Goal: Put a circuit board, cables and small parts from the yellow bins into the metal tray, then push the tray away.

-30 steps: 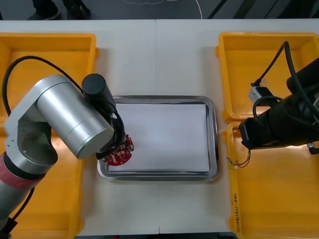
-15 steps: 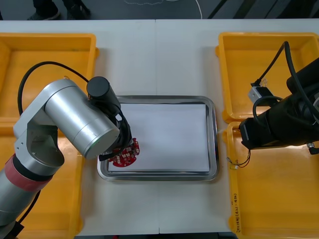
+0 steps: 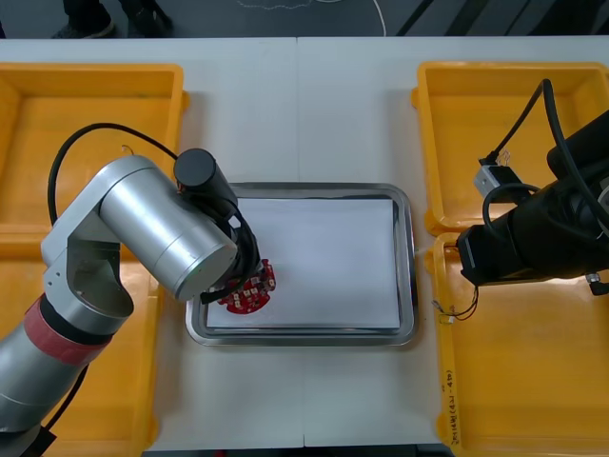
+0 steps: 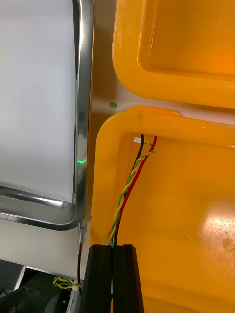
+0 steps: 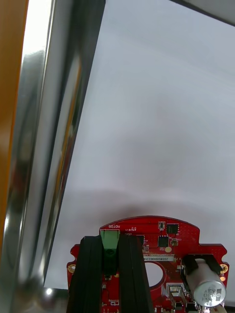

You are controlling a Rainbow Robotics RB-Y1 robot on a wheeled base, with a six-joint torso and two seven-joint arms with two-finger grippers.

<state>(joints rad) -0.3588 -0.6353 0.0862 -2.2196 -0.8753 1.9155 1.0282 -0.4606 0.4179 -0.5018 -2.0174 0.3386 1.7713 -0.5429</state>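
Two fingers of the left hand (image 5: 110, 246) are closed on the green connector (image 5: 110, 237) at the edge of the round red circuit board (image 5: 166, 240). They hold the board just over the white inside of the metal tray (image 3: 409, 271), close to its near-left corner. The right hand (image 4: 113, 250) waits over the near right yellow bin (image 3: 533, 390), fingers pressed together, apparently pinching a red and yellow cable (image 4: 128, 188) (its strands run straight in between the tips). The risk lies in the narrow hold. A board gripped by one small connector can swing or tip on release. So close to the rim, it may end up propped against the tray wall, or be dragged along as the fingers pull away.
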